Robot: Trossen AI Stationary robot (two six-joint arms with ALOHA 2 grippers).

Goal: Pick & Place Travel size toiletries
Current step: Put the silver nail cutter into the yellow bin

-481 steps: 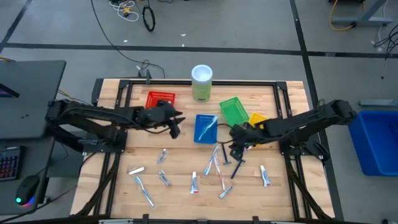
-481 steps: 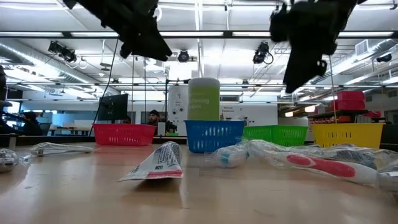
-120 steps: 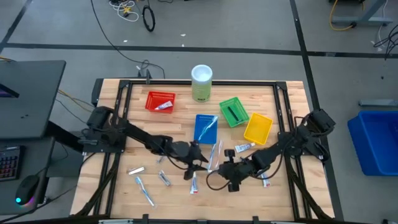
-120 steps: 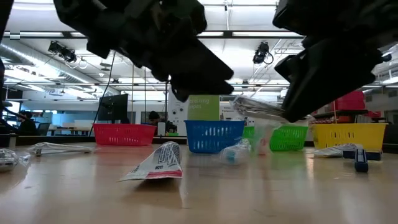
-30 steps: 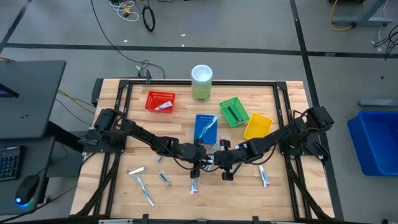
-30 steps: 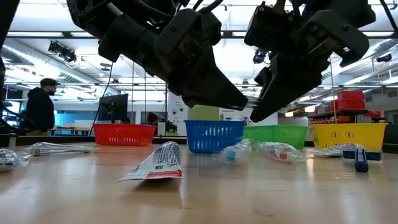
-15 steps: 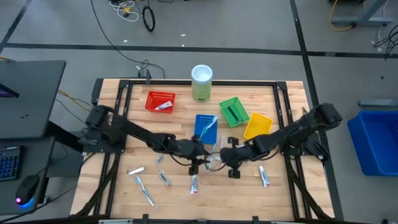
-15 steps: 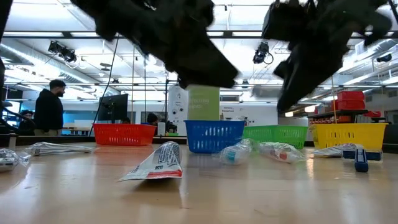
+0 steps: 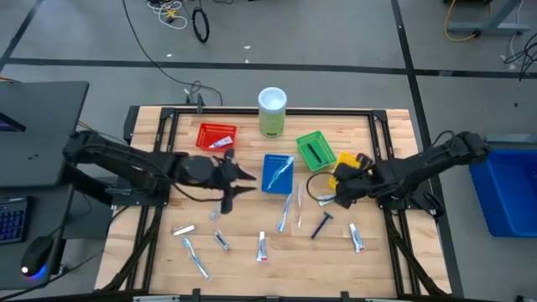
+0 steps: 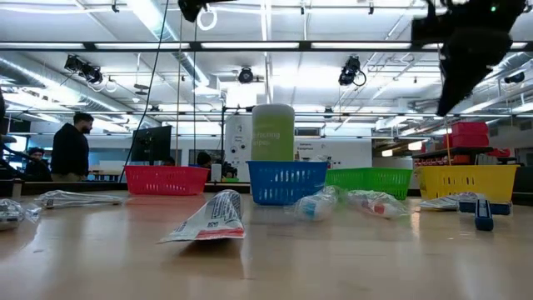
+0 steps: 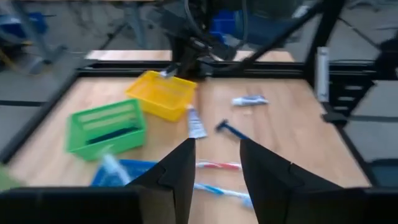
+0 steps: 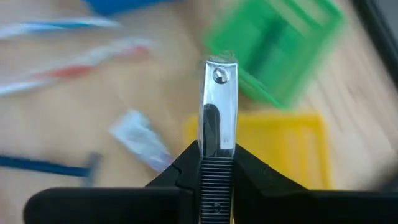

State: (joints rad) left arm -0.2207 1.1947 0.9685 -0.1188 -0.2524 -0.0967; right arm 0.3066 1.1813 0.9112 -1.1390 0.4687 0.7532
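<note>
Wooden slatted surface (image 9: 168, 252) with a dark frame; open hall with ceiling lights behind, a person (image 10: 71, 146) standing far left in the low view.

Right gripper (image 12: 217, 163): fingers clamped on a silvery nail clipper (image 12: 217, 112), held above the near edge of the yellow basket (image 12: 292, 134). In the high view this gripper (image 9: 341, 191) sits at the right of the surface, just beside the yellow basket (image 9: 351, 161).

Left gripper (image 9: 237, 179): hangs over the left-centre of the surface, between the red basket (image 9: 215, 133) and blue basket (image 9: 278, 172). Fingers (image 11: 176, 171) parted with a narrow gap, nothing between them.

Toiletries lying loose on the surface: two toothbrushes (image 9: 287, 210) just near of the blue basket, a dark razor (image 9: 322, 225) right of them, white tubes (image 9: 262, 246) and (image 9: 357, 238) nearer the front, a toothbrush (image 9: 194, 258) and sachets (image 9: 184, 229) front left. One tube lies in the red basket, a toothbrush across the blue one (a dark item in the green basket (image 9: 315, 149), kind unclear).

Pale-green canister (image 9: 272, 111) stands at the far edge.
</note>
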